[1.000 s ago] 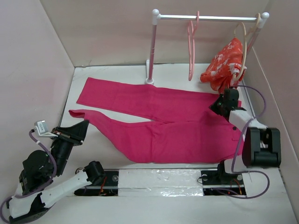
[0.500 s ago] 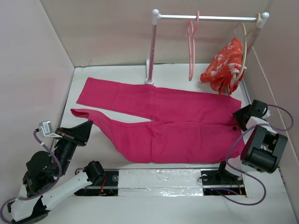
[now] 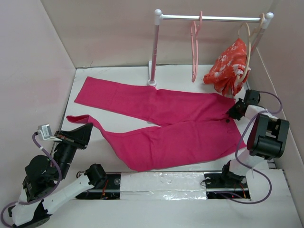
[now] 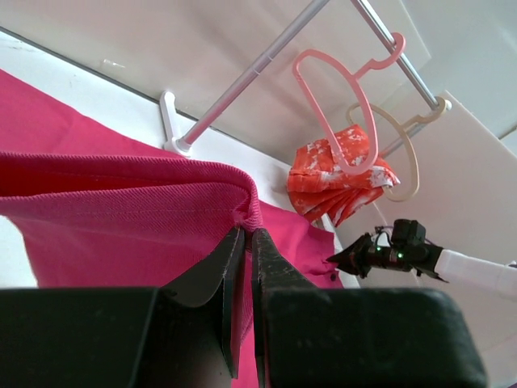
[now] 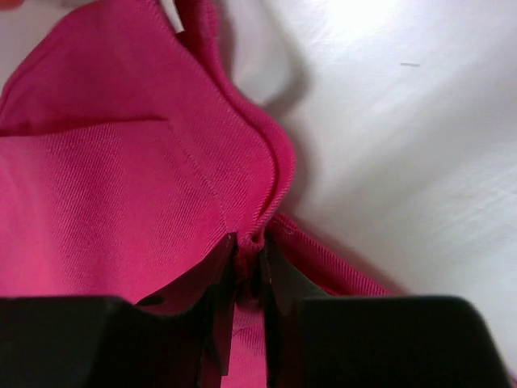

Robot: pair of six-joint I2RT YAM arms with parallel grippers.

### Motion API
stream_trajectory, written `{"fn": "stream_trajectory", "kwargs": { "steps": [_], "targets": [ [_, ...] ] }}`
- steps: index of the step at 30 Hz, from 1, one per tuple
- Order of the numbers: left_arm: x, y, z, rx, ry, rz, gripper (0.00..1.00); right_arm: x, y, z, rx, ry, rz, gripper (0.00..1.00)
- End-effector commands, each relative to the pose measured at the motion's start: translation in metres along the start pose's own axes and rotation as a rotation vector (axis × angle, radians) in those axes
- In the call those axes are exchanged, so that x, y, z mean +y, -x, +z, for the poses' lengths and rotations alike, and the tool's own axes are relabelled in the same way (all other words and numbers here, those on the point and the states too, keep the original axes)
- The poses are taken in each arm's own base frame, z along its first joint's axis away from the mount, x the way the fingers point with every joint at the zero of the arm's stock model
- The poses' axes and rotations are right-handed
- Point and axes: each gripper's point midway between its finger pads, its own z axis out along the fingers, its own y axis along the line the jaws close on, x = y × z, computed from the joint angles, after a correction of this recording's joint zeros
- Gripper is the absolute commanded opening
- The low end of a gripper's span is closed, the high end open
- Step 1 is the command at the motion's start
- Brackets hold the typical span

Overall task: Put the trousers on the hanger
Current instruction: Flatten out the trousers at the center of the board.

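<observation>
The magenta trousers [image 3: 175, 126] lie spread on the white table, waist to the right and both legs pointing left. My left gripper [image 3: 84, 130] is shut on the hem of the near leg, which folds over its tips in the left wrist view [image 4: 246, 233]. My right gripper [image 3: 233, 112] is shut on the waistband near the button, with bunched cloth between its tips in the right wrist view [image 5: 249, 244]. The salmon-pink hanger [image 3: 194, 47] hangs empty on the rail, and it also shows in the left wrist view [image 4: 343, 105].
A rail [image 3: 213, 18] on white posts [image 3: 154, 47] stands at the back. A beige hanger [image 3: 248, 45] carries a red-orange floral garment [image 3: 228, 66] at its right end. Pink walls close in the left, back and right. A foil strip [image 3: 161, 183] runs between the arm bases.
My right gripper swung out to the right edge, then came back to the waistband near the button. The trousers have shifted a little to the left and turned slightly. The left gripper has barely moved.
</observation>
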Motion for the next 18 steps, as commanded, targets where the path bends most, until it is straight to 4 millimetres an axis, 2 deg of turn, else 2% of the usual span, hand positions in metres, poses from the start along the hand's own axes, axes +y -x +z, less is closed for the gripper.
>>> {"fn": "stream_trajectory", "kwargs": {
  "steps": [1, 2, 3, 5, 6, 7, 9, 10, 11, 12, 13, 14, 15, 16, 17, 18],
  "targets": [
    [-0.001, 0.032, -0.014, -0.109, -0.035, -0.071, 0.00, 0.049, -0.010, 0.002, 0.074, 0.098, -0.116, 0.19],
    [0.000, 0.031, -0.013, -0.112, -0.028, -0.063, 0.00, 0.055, -0.013, 0.007, 0.092, 0.096, -0.130, 0.19],
    [-0.001, 0.030, -0.012, -0.106, -0.033, -0.059, 0.00, 0.072, -0.008, 0.006, 0.083, 0.119, -0.156, 0.18],
    [-0.003, 0.024, -0.008, -0.091, -0.028, -0.044, 0.00, 0.077, 0.002, 0.010, 0.062, 0.097, -0.150, 0.18],
    [-0.005, 0.022, -0.008, -0.087, -0.034, -0.040, 0.00, 0.087, 0.010, 0.010, 0.037, 0.110, -0.157, 0.18],
    [-0.006, 0.021, -0.007, -0.089, -0.031, -0.033, 0.00, 0.086, 0.018, 0.010, 0.014, 0.102, -0.145, 0.19],
    [-0.008, 0.018, -0.003, -0.088, -0.030, -0.007, 0.00, 0.089, 0.029, 0.006, -0.014, 0.126, -0.128, 0.37],
    [-0.009, 0.017, -0.003, -0.091, -0.032, 0.001, 0.00, 0.084, 0.034, 0.003, -0.024, 0.125, -0.113, 0.44],
    [-0.009, 0.016, -0.002, -0.094, -0.034, 0.009, 0.00, 0.081, 0.037, -0.002, -0.039, 0.124, -0.104, 0.63],
    [-0.012, 0.014, 0.002, -0.092, -0.034, 0.032, 0.00, 0.074, 0.039, -0.014, -0.077, 0.114, -0.096, 0.75],
    [-0.014, 0.013, 0.004, -0.090, -0.035, 0.046, 0.00, 0.080, 0.047, -0.027, -0.113, 0.137, -0.101, 0.75],
    [-0.016, 0.012, 0.006, -0.089, -0.034, 0.059, 0.00, 0.061, 0.040, -0.030, -0.128, 0.081, -0.082, 0.82],
    [-0.019, 0.012, 0.007, -0.091, -0.050, 0.064, 0.00, 0.050, 0.040, -0.037, -0.152, 0.054, -0.067, 0.82],
    [-0.018, 0.014, 0.007, -0.104, -0.037, 0.077, 0.00, 0.045, 0.048, -0.060, -0.231, 0.051, -0.051, 0.82],
    [-0.018, 0.013, 0.008, -0.106, -0.038, 0.086, 0.00, 0.015, 0.029, -0.059, -0.213, -0.001, -0.004, 0.82],
    [-0.022, 0.014, 0.008, -0.108, -0.056, 0.090, 0.00, 0.002, 0.023, -0.065, -0.230, -0.016, 0.019, 0.80]
  ]
}}
